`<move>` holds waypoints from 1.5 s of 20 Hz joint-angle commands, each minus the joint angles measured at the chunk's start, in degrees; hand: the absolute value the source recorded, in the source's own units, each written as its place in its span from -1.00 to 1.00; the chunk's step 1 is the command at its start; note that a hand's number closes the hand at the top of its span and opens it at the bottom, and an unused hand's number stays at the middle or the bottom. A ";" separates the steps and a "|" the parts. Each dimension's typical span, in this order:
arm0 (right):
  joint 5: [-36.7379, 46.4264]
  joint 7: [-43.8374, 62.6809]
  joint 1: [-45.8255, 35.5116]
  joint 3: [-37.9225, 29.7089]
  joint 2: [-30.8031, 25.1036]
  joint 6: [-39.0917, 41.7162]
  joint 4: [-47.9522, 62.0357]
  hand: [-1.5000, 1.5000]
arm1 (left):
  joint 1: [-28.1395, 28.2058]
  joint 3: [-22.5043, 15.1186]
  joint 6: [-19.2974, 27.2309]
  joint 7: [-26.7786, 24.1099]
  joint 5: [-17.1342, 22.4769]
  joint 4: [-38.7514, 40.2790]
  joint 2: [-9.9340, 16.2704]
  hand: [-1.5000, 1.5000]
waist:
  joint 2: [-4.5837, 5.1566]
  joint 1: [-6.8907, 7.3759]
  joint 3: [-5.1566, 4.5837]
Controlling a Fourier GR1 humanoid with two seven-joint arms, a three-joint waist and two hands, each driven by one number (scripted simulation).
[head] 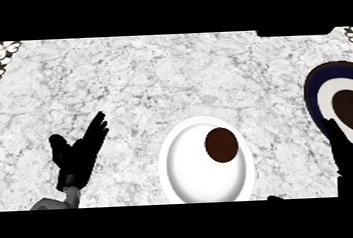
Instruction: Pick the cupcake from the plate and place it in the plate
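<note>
1. A grey-white marbled table (170, 76) fills the frame, with a patterned black-and-white strip showing at the upper left and upper right corners.
2. A white plate (189, 175) lies at the lower centre of the frame, reaching down to the picture's bottom edge.
3. The cupcake (220, 145) shows as a dark brown oval resting on the upper right part of that white plate.
4. A second plate (319, 92), dark blue at the rim with a white ring inside, sits at the right edge of the frame and is cut off by it; a dark brown patch (350, 108) fills its middle, though what that patch is cannot be told from here.
5. The left hand (77, 150) stands at the lower left, fingers straight and spread upward, holding nothing, well apart from the white plate.
6. The right hand (342, 154) appears at the lower right, fingers straight and pointing up, overlapping the lower edge of the dark-rimmed plate; it grips nothing.
</note>
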 commanded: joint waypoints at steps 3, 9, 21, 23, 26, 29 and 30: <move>11.30 14.37 -11.03 10.77 8.67 8.98 6.32 -1.00 | 1.55 -0.29 0.40 2.03 -0.80 0.28 -0.87 0.00 | 0.01 -0.21 -0.05; 15.01 18.97 -17.35 12.55 14.72 7.96 18.84 -1.00 | -0.35 0.72 -0.27 1.71 -1.73 2.39 -2.39 0.00 | 0.06 -0.67 0.00; 8.11 23.16 -24.13 15.09 14.94 0.97 29.26 -1.00 | 2.76 2.86 -2.81 2.23 -3.33 0.40 -2.14 0.00 | 0.01 -0.50 0.04; 9.57 22.93 -25.09 14.71 14.94 0.36 31.72 -1.00 | 0.88 2.91 -2.44 2.98 -3.61 1.06 -3.50 0.00 | 0.03 -0.61 0.03; 10.20 21.46 -22.96 10.60 14.95 5.48 29.69 -1.00 | 3.42 0.70 -0.34 1.94 -5.64 -0.54 -5.87 0.00 | -0.04 -0.78 0.04; 11.49 17.67 -22.85 7.57 14.95 2.42 36.52 -1.00 | 2.59 3.26 -3.52 1.70 -3.78 1.68 -4.12 0.00 | 0.09 -0.78 0.03; 11.66 24.29 -23.27 11.20 14.95 7.51 28.89 -1.00 | 1.08 4.02 -2.24 0.74 -4.79 3.72 -5.20 0.00 | -0.04 -1.07 0.01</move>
